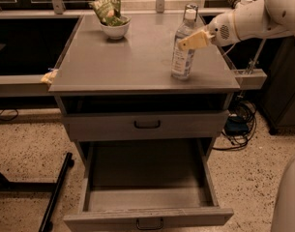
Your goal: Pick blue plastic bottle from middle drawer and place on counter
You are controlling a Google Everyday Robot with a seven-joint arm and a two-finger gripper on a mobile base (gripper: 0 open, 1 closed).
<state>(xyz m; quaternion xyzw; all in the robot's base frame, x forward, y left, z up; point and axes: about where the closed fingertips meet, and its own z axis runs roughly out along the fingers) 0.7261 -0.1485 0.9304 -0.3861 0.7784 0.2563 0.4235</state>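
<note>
The blue plastic bottle (183, 52), clear with a white cap and a pale label, stands upright on the right side of the counter (123, 62). My gripper (191, 41) reaches in from the right on the white arm and sits at the bottle's shoulder, overlapping it. The middle drawer (147, 217) is pulled out below and its inside shows nothing in it.
A white bowl (114, 29) holding a green snack bag (107, 7) stands at the counter's back left. The shallower drawer (147, 125) above the open one is shut. Cables (239, 124) lie on the floor at the right. A black bar (57, 192) crosses the floor at the left.
</note>
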